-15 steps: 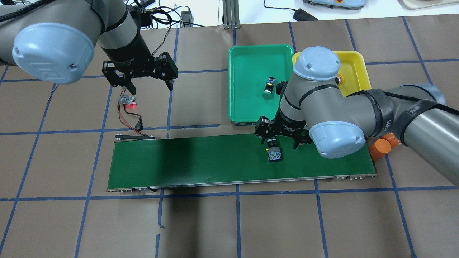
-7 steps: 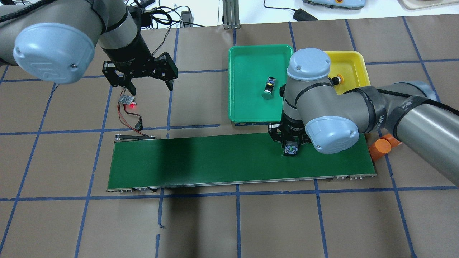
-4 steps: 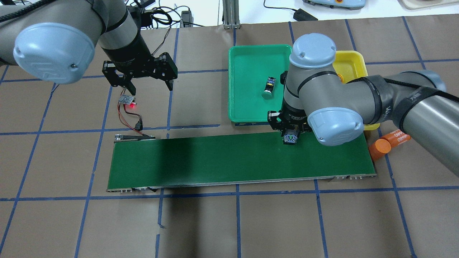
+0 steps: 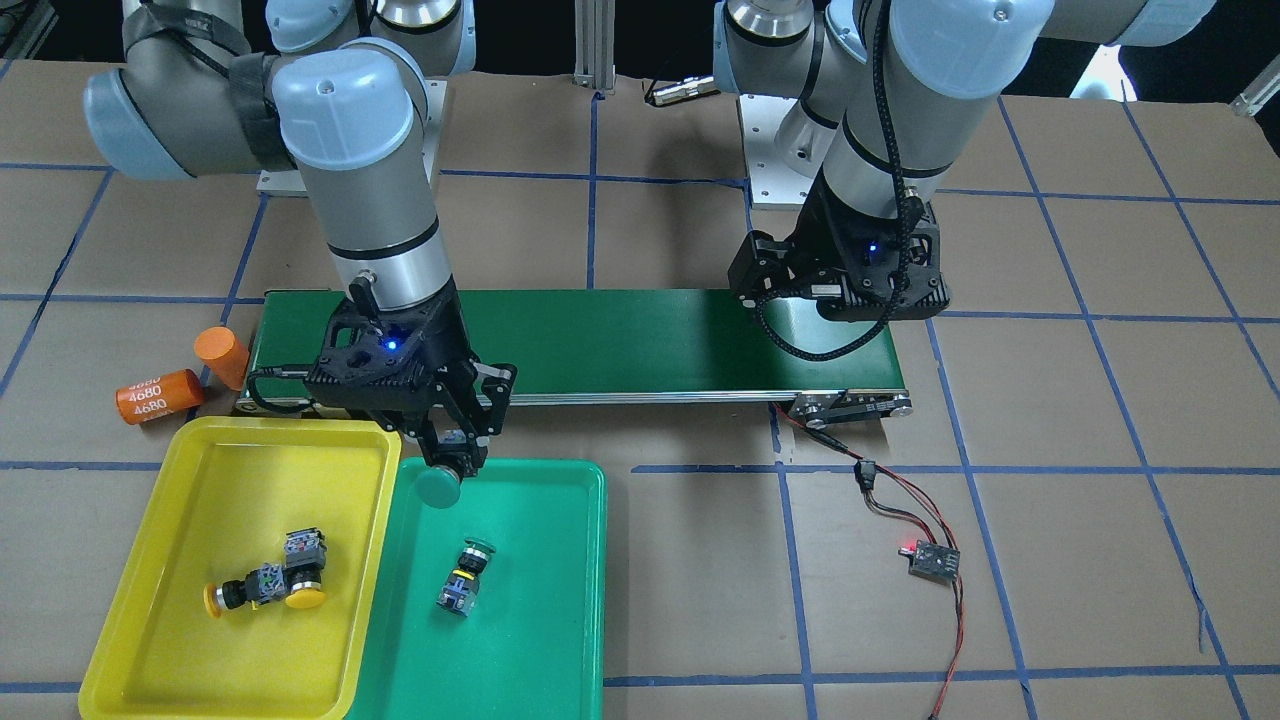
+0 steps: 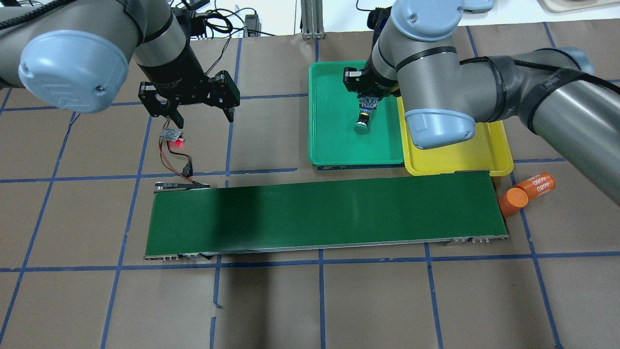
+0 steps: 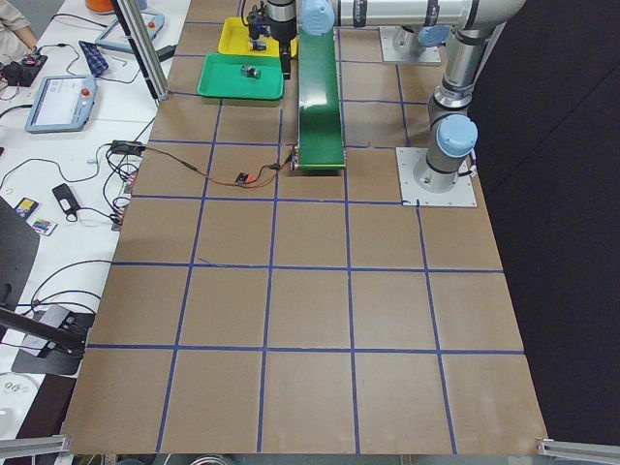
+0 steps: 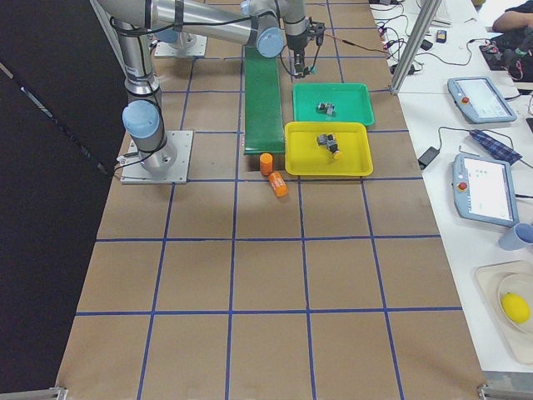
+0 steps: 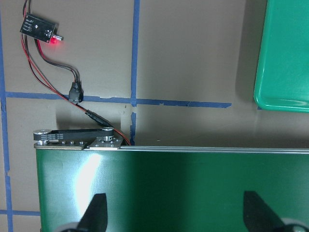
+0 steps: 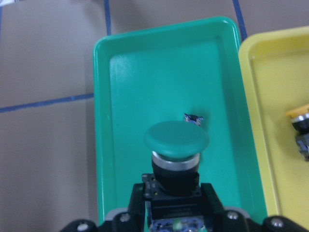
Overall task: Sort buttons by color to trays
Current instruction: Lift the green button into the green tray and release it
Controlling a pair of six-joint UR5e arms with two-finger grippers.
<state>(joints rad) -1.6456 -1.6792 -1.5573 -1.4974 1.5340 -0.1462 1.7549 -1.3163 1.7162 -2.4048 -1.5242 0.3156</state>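
Above the green tray (image 5: pixel 334 140), within its rims, a green button (image 9: pixel 176 140) is clamped by the right gripper (image 4: pixel 452 462), cap toward the front camera, axis nearer level than upright.

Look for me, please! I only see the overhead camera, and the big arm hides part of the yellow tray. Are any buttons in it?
Observer: Yes. The front camera shows two yellow buttons lying in the yellow tray.
Child: What colour is the one in the right hand? I only see its back.
Observer: Green. The right wrist camera shows the right hand gripping a green button above the green tray.
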